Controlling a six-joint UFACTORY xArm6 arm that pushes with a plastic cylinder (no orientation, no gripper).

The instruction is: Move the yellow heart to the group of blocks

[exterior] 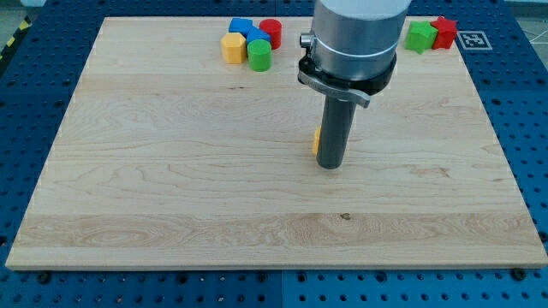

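Tip point(330, 165) sits near board centre, touching the yellow heart point(317, 141), which shows only as a sliver at the rod's left edge, mostly hidden behind it. Group of blocks (yellow hexagon point(233, 48), green cylinder point(259, 55), blue block point(245, 29), red cylinder point(271, 32)) lies well apart toward the view's top left, so I judge the contact side suits pushing that way. No jaws on me: a plain rod, holding nothing.

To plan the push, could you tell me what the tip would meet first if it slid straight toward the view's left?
My tip would meet the mostly hidden yellow block first; it looks adjacent, but depth is unclear.
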